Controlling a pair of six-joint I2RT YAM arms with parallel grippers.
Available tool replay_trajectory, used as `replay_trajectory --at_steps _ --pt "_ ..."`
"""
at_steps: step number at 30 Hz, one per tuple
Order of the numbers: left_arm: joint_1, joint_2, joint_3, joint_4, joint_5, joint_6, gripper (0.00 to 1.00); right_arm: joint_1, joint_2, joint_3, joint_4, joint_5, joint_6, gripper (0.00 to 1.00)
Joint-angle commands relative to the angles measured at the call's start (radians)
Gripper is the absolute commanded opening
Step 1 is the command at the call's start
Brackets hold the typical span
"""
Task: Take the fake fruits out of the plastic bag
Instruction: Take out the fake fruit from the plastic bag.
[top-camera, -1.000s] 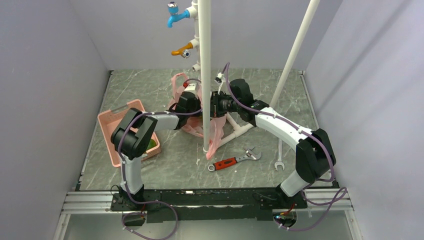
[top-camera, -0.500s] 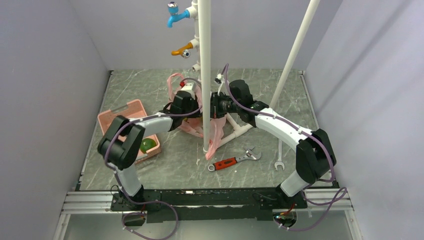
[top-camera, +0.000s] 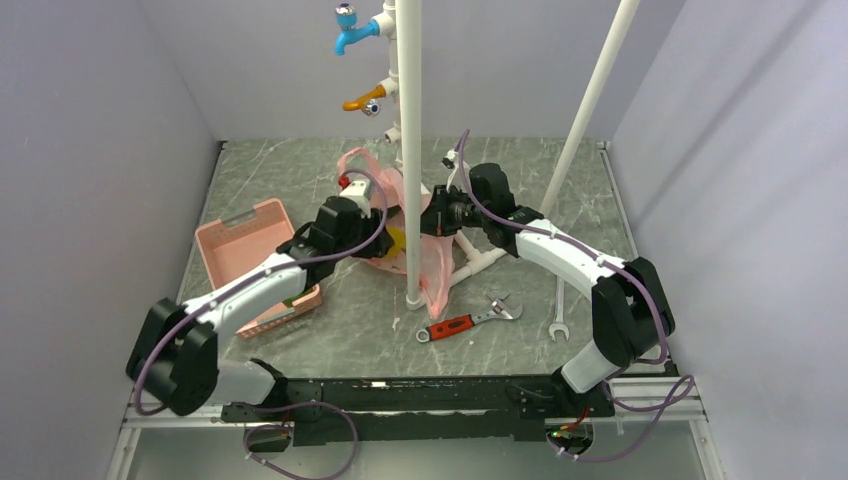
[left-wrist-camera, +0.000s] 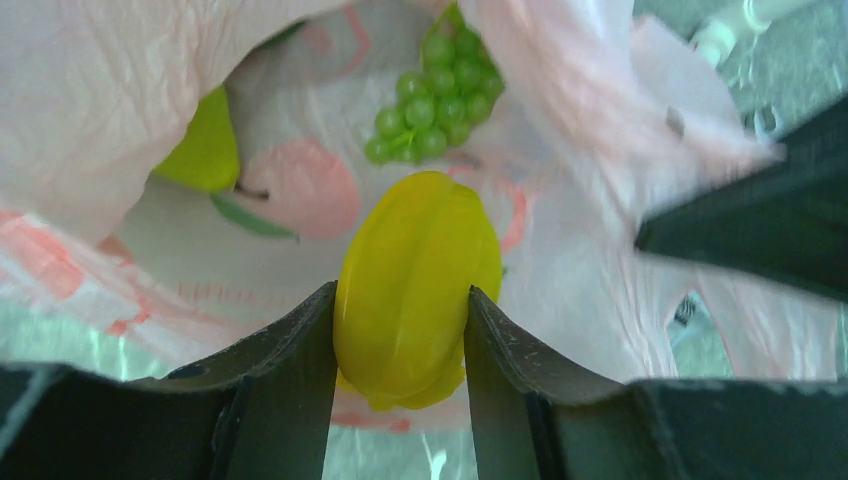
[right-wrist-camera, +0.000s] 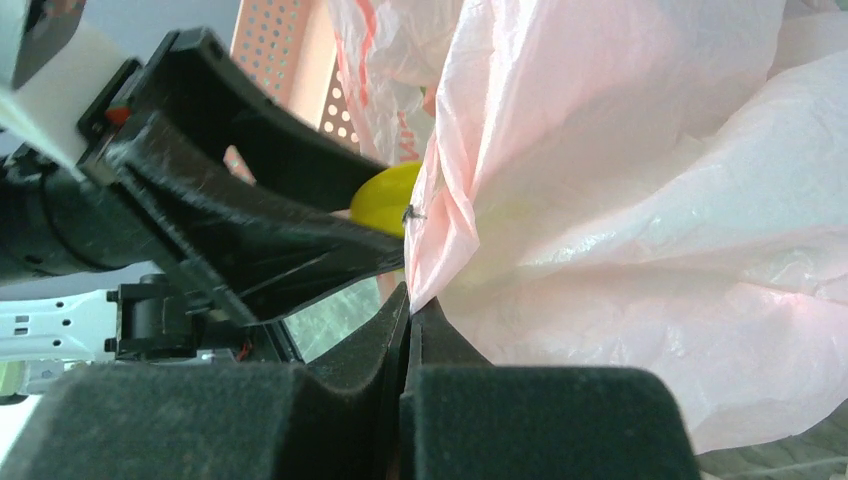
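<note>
Though overhead barely shows it, left gripper (left-wrist-camera: 400, 293) clamps yellow fruit (left-wrist-camera: 415, 265).

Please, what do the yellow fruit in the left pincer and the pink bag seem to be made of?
The yellow fruit looks like hard moulded plastic: smooth, slightly glossy, with even ridges, and undented where the left pincer grips it. The pink bag seems thin plastic film: translucent, crinkled, with shiny folds.
</note>
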Motion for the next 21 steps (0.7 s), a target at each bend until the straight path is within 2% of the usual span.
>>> replay_trajectory --at_steps 1,6,9,11,16,21 --pt "-0.007 -0.169 -0.035 -0.169 0.030 -0.011 0.39 -0.013 -0.055 -0.017 0.104 -0.023 0.019 0.00" --pt "-0.008 -0.384 -0.050 -0.348 -0.007 0.002 0.40 -0.020 -0.066 -0.037 0.127 -0.024 0.023 0.00" --pt "-0.008 -0.483 -0.025 -0.455 -0.081 0.028 0.40 -0.023 -0.068 -0.050 0.154 -0.034 0.038 0.00" --pt "-0.006 -0.531 0.011 -0.546 -0.174 0.039 0.40 -0.026 -0.065 -0.051 0.161 -0.042 0.042 0.00" --pt "-0.007 -0.586 0.073 -0.746 -0.524 0.042 0.41 -0.026 -0.064 -0.044 0.152 -0.042 0.043 0.00" --pt "0.007 -0.567 0.075 -0.764 -0.706 0.057 0.44 -0.026 -0.055 -0.030 0.137 -0.056 0.051 0.00"
